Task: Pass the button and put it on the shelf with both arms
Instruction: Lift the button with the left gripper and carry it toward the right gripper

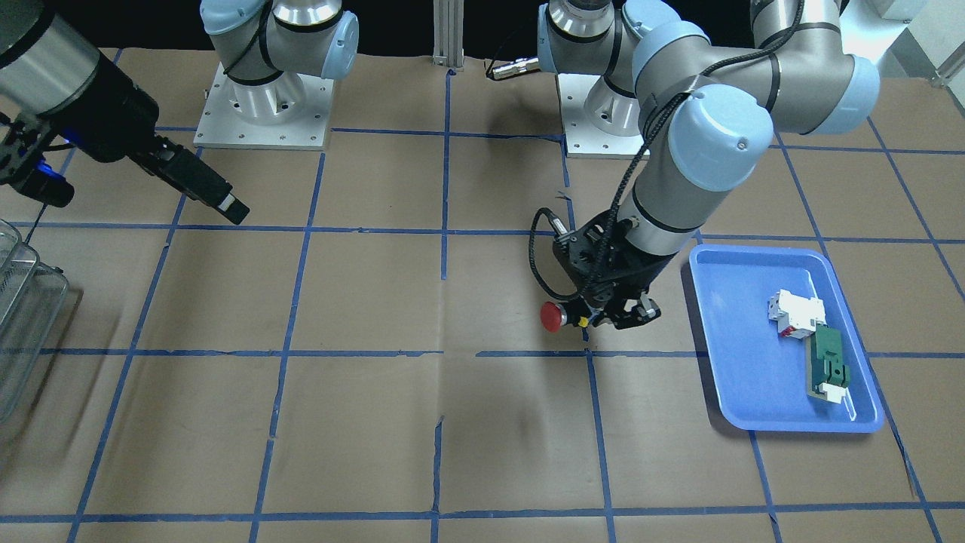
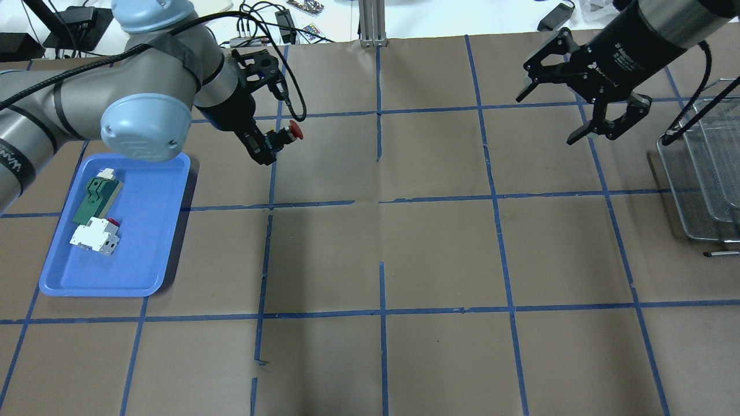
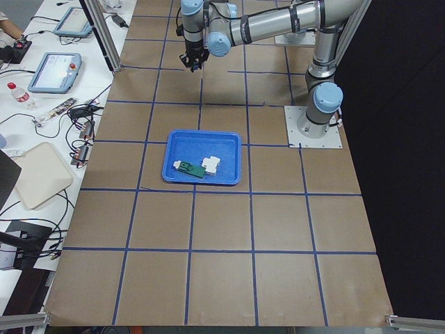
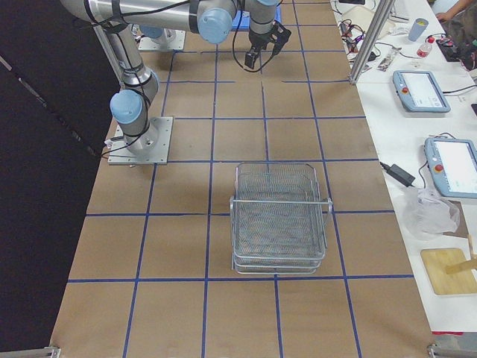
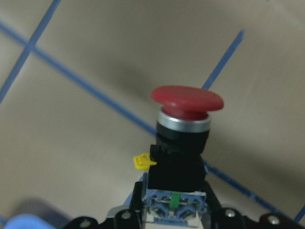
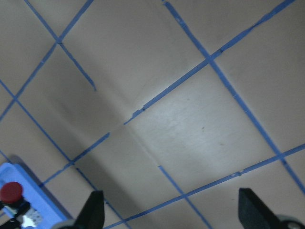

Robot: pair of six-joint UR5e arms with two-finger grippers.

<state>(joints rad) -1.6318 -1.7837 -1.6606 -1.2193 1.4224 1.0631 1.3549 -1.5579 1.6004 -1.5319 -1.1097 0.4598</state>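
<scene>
The left pincer (image 2: 270,145) is clamped on the button (image 2: 291,132), gripping it low on its black body near the bluish terminal end. The red mushroom cap sticks out past the fingertips and faces across the tabletop (image 2: 439,248) toward the other arm. In the left wrist view the button (image 5: 183,143) stands straight out from between the jaws, with a small yellow tab on its side, and the taped grid lines blur behind it. It looks lifted clear of the paper surface.

Behind this pincer, on the side away from the other arm, lies a blue tray (image 2: 151,271). It holds a flat green-and-white part (image 2: 94,193) and a white-and-red block (image 2: 91,238), which touch or nearly touch.

Well apart from the button, the right pincer (image 2: 544,120) hangs spread wide and carries nothing. Its fingertips (image 6: 252,210) show far apart in the right wrist view, where the button (image 6: 10,192) appears small in the lower corner.

Just past the right pincer, on the side away from the left one, stands the wire-mesh shelf (image 2: 702,179).
</scene>
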